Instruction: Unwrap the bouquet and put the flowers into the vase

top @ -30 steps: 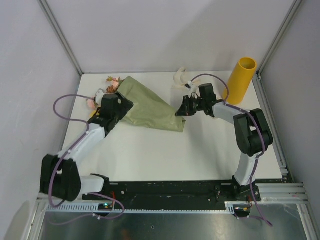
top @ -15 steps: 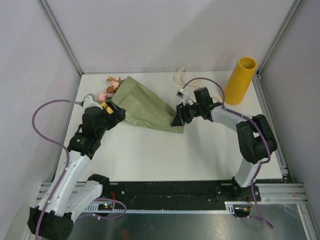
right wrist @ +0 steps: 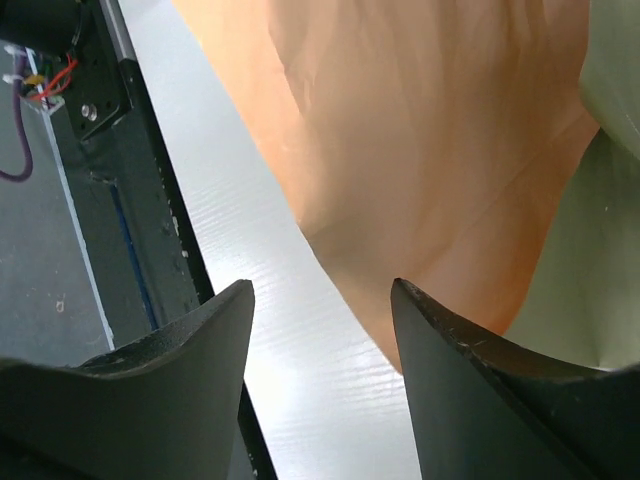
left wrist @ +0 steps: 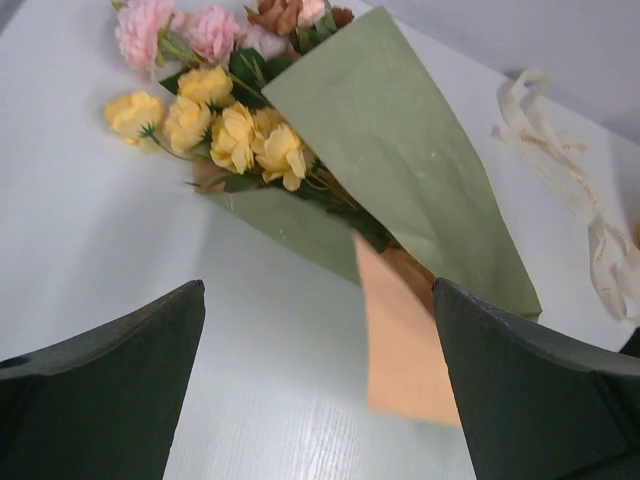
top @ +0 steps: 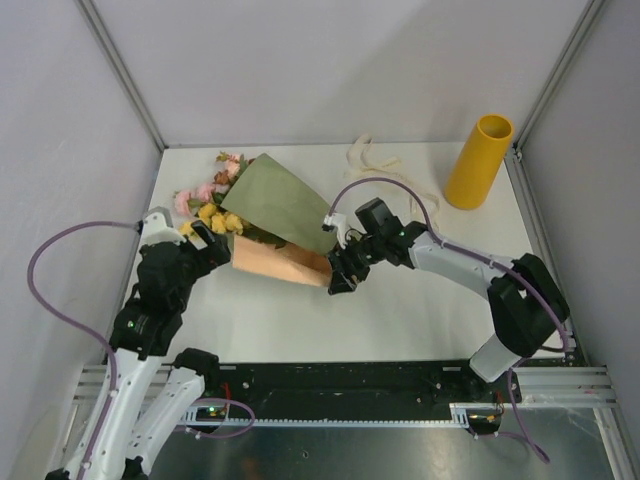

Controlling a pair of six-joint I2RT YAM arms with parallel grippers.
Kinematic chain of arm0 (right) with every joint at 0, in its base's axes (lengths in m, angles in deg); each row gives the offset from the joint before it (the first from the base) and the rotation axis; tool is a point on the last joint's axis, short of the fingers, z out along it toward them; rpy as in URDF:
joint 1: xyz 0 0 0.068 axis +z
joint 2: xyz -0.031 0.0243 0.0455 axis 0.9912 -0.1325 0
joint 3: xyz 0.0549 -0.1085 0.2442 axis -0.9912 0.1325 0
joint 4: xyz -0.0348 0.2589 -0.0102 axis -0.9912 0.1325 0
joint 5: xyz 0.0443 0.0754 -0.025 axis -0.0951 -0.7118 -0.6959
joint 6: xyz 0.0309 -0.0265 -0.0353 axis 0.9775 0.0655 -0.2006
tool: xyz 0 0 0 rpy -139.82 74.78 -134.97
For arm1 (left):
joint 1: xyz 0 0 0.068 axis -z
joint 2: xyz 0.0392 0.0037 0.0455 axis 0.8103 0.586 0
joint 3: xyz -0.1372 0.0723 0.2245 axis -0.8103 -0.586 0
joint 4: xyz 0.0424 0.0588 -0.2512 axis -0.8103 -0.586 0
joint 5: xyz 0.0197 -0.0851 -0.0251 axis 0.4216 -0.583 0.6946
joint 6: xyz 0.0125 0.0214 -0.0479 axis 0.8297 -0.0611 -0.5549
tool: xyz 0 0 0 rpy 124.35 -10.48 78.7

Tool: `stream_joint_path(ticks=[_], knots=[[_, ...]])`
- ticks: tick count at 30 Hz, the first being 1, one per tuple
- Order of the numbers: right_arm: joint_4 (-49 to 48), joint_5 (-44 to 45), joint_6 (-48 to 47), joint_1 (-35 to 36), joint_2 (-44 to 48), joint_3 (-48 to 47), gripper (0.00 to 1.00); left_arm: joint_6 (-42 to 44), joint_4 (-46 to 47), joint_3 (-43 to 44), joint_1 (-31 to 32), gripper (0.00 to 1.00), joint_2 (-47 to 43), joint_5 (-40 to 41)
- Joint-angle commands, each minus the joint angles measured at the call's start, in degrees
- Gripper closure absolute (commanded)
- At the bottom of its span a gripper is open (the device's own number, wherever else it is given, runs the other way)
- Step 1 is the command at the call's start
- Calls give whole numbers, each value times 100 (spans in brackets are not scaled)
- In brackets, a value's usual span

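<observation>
Bouquet [top: 268,205], far left, wrap lying loose with peach flap out; left gripper [top: 206,240] and right gripper [top: 338,276] both spread, empty; risk: unpinned paper springs back over the stems, fouling any grasp.

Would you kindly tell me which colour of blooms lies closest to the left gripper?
The yellow blooms: they lie on the side facing the left gripper, while the pink blooms and brown blooms lie beyond them.
</observation>
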Motion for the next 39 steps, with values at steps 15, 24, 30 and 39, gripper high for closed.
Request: stream_joint_path(ticks=[15,24,30,39], knots=[[-1835,2476,1856,348,-2,-306,42,283,-74,-187,-9,0,-411,47],[-1971,3553,1943,1372,-1179,-742,43,-136,-78,-234,-11,11,-147,-449],[-1526,4878,1742,2060,-1566,-616,43,-791,-5,-423,-11,10,188,-1166],[-2166,5549,1789,2596,-1281,-87,46,-1668,209,-944,-32,29,1000,-1169]])
